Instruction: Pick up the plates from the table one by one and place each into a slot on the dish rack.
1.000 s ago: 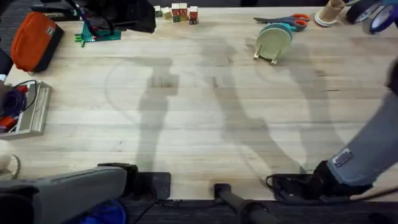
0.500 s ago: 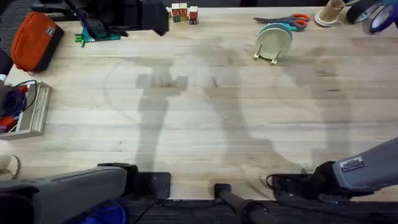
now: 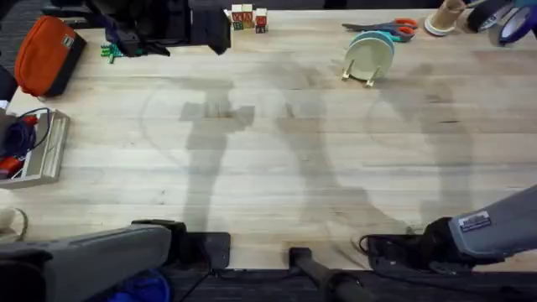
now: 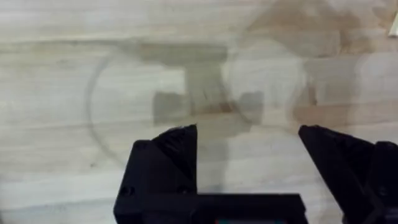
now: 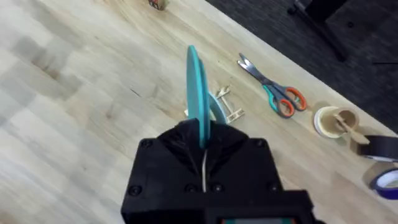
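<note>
The dish rack (image 3: 366, 77) stands at the back right of the table (image 3: 277, 168). A cream-green plate (image 3: 369, 55) stands upright in it, with a turquoise rim (image 3: 377, 37) just behind. In the right wrist view my right gripper (image 5: 202, 142) is shut on a turquoise plate (image 5: 198, 87), held edge-on high over the table; wooden parts of the rack (image 5: 227, 109) show past its edge. My left gripper (image 4: 247, 134) hangs open above bare wood, nothing between its fingers, its shadow on the planks below.
Scissors (image 3: 386, 28), tape rolls (image 3: 502, 18) and small blocks (image 3: 247, 15) line the back edge. An orange pouch (image 3: 46, 54) and a green baseplate (image 3: 109, 52) sit back left, under a dark blurred shape (image 3: 168, 21). A tray (image 3: 38, 151) lies at the left edge.
The right arm's grey link has swung down from the right edge to the lower right corner. The dark blurred shape at the back has shifted slightly toward the front. The rack's plates stay put.
</note>
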Controlling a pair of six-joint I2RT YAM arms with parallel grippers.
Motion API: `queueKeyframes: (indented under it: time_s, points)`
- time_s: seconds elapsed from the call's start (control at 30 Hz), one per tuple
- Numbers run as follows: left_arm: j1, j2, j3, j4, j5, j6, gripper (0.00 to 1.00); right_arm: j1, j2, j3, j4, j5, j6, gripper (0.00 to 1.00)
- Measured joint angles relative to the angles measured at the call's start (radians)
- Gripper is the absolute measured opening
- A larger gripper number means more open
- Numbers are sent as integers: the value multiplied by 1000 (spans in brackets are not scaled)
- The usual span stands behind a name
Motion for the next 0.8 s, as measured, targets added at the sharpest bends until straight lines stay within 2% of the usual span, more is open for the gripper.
queueKeyframes:
  time_s: [0.23,0.53,0.73,0.8]
  points:
    - [0,0,0,-132,0,0,994,-2,0,0,33,1,-40,31]
    - [0,0,0,-390,0,2,994,-2,0,0,18,3,-282,31]
    - [0,0,0,-543,0,2,994,-2,0,0,16,8,-342,31]
    - [0,-1,0,-548,0,3,995,-2,0,0,16,10,-350,31]
